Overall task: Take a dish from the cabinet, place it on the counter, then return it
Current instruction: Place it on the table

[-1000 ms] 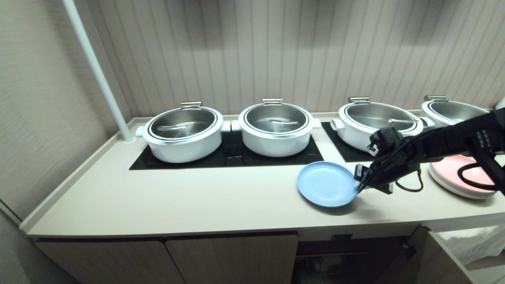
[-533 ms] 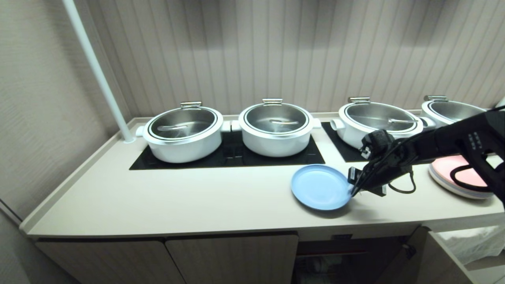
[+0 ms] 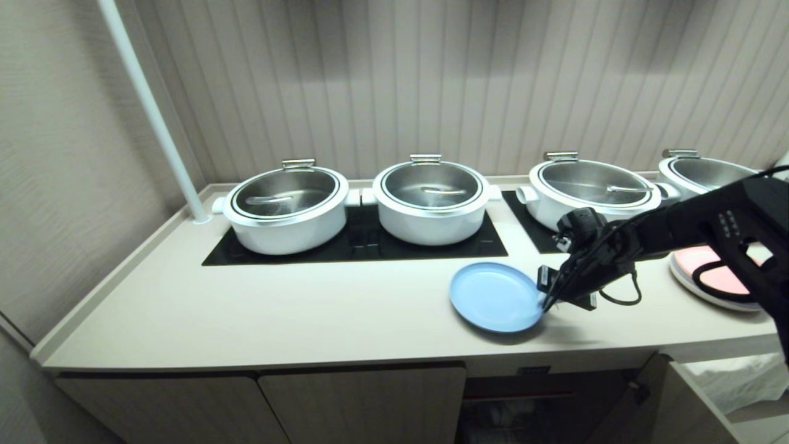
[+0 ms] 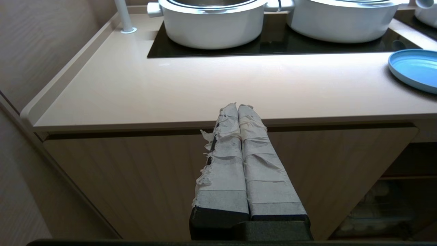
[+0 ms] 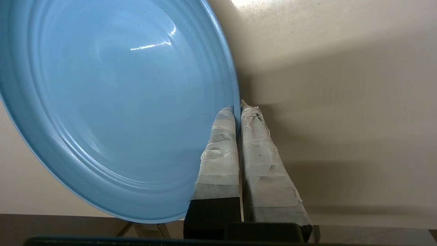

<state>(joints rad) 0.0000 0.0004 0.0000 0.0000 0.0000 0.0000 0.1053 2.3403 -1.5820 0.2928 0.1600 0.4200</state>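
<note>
The light-blue dish [image 3: 493,297] hangs low over the cream counter [image 3: 277,308], in front of the black cooktop, with a shadow under its near edge. My right gripper [image 3: 545,303] is shut on its right rim. In the right wrist view the taped fingers [image 5: 222,143] pinch that rim, one inside the dish [image 5: 112,102] and one outside. I cannot tell if the dish touches the counter [image 5: 341,85]. My left gripper [image 4: 238,106] is shut and empty, parked before a cabinet door [image 4: 136,171] just under the counter edge; the dish [image 4: 414,68] shows far off to one side.
Several white pots with steel lids [image 3: 286,209] stand on black cooktop panels [image 3: 363,243] along the back. A plate stack with a pink one on top [image 3: 709,280] lies at the right under my arm. A white pole [image 3: 154,117] rises at the back left. An open cabinet bay [image 3: 542,401] is below.
My right gripper has carried the dish a little to the left and slightly toward the counter's front edge. The left gripper and everything else stay put.
</note>
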